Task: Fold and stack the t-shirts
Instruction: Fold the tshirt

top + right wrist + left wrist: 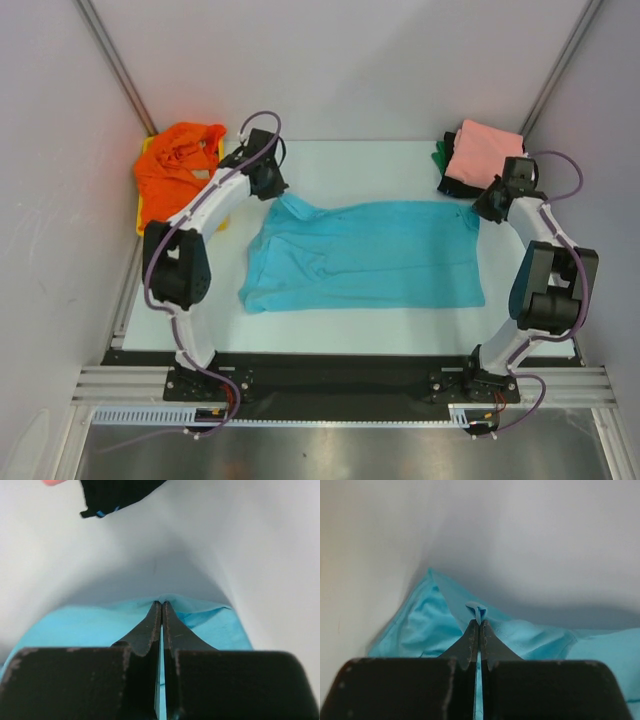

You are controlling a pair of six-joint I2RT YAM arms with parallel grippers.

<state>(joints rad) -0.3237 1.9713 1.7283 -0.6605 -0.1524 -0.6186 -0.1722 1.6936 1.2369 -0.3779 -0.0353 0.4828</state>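
The turquoise t-shirt (365, 255) lies spread across the middle of the white table (350, 325), mostly flat, with wrinkles toward its left end. It looks thin, limp and light. I'd expect it to sag wherever it isn't supported, so the corners and hems are the sensible holds, with both ends lifted together.

The left gripper (479, 622) is pressed together on a small tuck of cloth at the far left corner, which peaks up off the table. The right gripper (161, 603) is likewise closed on the far right edge.

At far left, orange t-shirts (180, 160) are heaped on a yellow tray (143, 215). At far right, a salmon pink t-shirt (483, 148) tops a folded stack.
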